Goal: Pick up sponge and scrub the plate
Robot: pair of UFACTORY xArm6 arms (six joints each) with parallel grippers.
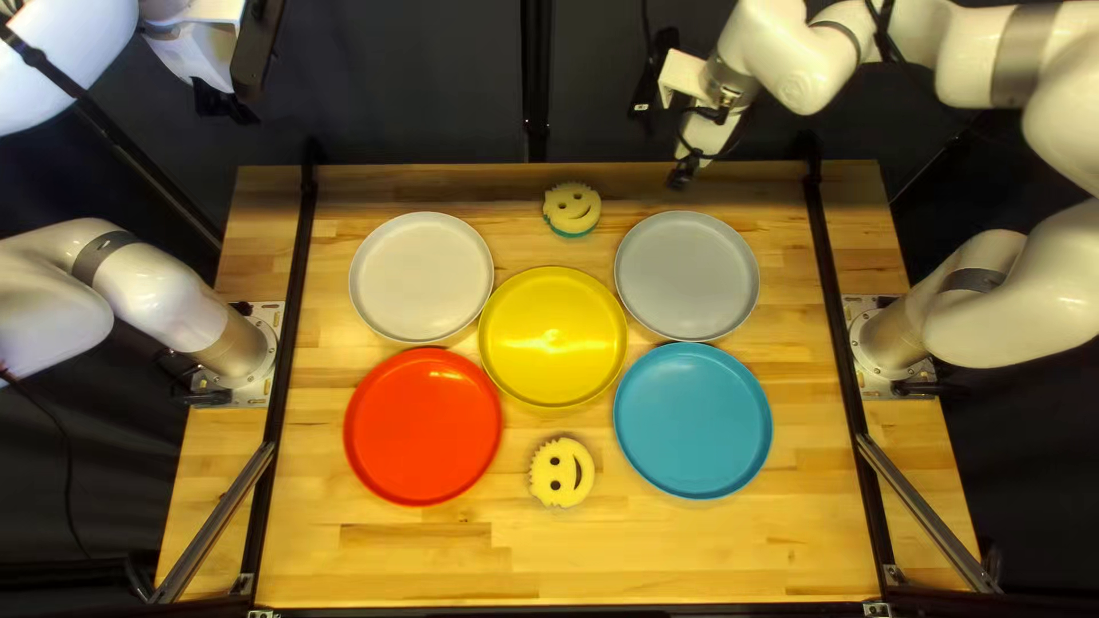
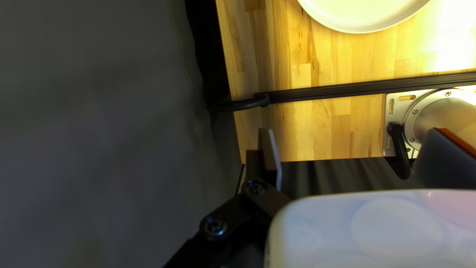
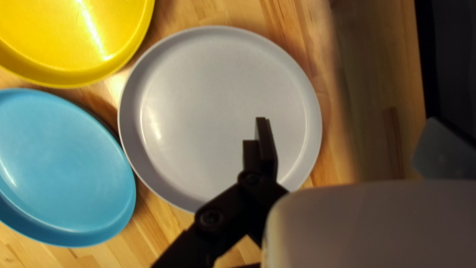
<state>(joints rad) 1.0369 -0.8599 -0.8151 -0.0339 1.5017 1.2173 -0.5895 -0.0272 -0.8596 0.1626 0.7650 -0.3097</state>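
Nearest to the camera are my two raised white arms, the right arm [image 1: 1007, 309] at the right of the top left view and the left arm [image 1: 160, 286] at the left. Between their bases is the wooden table [image 1: 550, 572]. Five round plates lie on it, close together: the red plate [image 1: 423, 426] and the blue plate [image 1: 693, 420] nearer, the white plate [image 1: 421, 276] and the grey plate [image 1: 687, 276] farther, and the yellow plate [image 1: 553, 337] in the middle of these four. The left gripper [image 1: 223, 105] is in the air, its fingers wide apart, holding nothing. The right gripper [image 1: 681, 177] is also raised, also wide and holding nothing. The smallest are two yellow sponges with smiling faces. The near sponge [image 1: 562, 472] lies between the red and blue plates; the far sponge [image 1: 571, 207], with a green lower edge, lies near the table's far edge, beyond the yellow plate.
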